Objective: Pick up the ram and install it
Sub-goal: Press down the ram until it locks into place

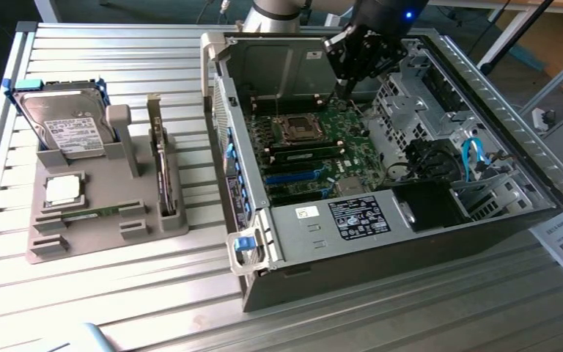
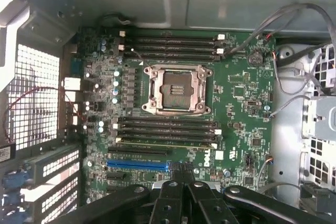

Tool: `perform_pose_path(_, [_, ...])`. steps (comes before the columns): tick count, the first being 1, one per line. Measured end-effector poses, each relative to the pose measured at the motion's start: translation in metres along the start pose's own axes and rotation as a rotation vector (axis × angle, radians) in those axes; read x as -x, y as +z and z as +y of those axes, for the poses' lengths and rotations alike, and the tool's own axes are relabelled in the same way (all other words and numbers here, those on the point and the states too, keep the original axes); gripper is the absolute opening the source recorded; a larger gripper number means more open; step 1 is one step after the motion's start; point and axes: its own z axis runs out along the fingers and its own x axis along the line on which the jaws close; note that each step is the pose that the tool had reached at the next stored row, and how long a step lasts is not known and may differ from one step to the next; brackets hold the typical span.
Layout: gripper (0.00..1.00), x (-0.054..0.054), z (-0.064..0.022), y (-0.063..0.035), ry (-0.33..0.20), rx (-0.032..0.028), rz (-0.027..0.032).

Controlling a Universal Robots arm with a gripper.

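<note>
Right, the arm is reaching down into the open computer case [image 1: 457, 220] that lies on its side on the slatted metal tabletop [image 1: 115, 308]. The tool [image 1: 343, 86] hangs over the green motherboard [image 1: 330, 158] near the far wall of the case. From the wrist view the tool [image 2: 181, 174] has its fingers [image 2: 170, 187] pressed together with nothing between them, tips poised above the board just beside the blue expansion slot [image 2: 137, 164]. There's the empty processor socket [image 2: 176, 88] in the middle of the board, with a bank of long black memory slots [image 2: 168, 45] on one side of it and a second bank [image 2: 168, 132] on the other. One slot in that second bank shows a pale yellowish line along it, and I can't tell from here what that is. Over on the exterior view's left, well apart from the case, sits the grey holder [image 1: 52, 246]. The hard drive [image 1: 67, 125] is propped at its far end and the square silver processor [image 1: 62, 190] lies nearer. Just in front of the processor a thin green strip stands on edge in a groove. That looks like the ram [image 1: 94, 213], well away from the tool. A tall thin card [image 1: 168, 176] stands upright on the holder's side nearest the case.
</note>
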Motion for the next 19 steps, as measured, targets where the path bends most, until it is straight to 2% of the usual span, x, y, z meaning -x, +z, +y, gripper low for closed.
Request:
perform_pose_path(1, [0.1, -0.0001, 0.0001, 0.0, -0.001, 0.0138, -0.0026])
perform_pose_path(2, [0.1, -0.0001, 0.0001, 0.0, -0.001, 0.0199, -0.004])
perform_pose_path(6, [0.1, -0.0002, 0.0001, 0.0, -0.001, 0.0201, -0.0051])
perform_pose_path(11, [0.1, -0.0005, 0.0001, 0.0001, 0.008, 0.0202, -0.0119])
perform_pose_path(14, [0.1, -0.0018, 0.0002, 0.0003, 0.01, 0.0202, -0.0227])
perform_pose_path(15, [0.1, -0.0021, 0.0002, 0.0003, 0.01, 0.0202, -0.0244])
perform_pose_path(18, [0.1, -0.0022, 0.0002, 0.0003, 0.01, 0.0201, -0.0256])
perform_pose_path(19, [0.1, -0.0023, 0.0002, 0.0003, 0.01, 0.0171, -0.0255])
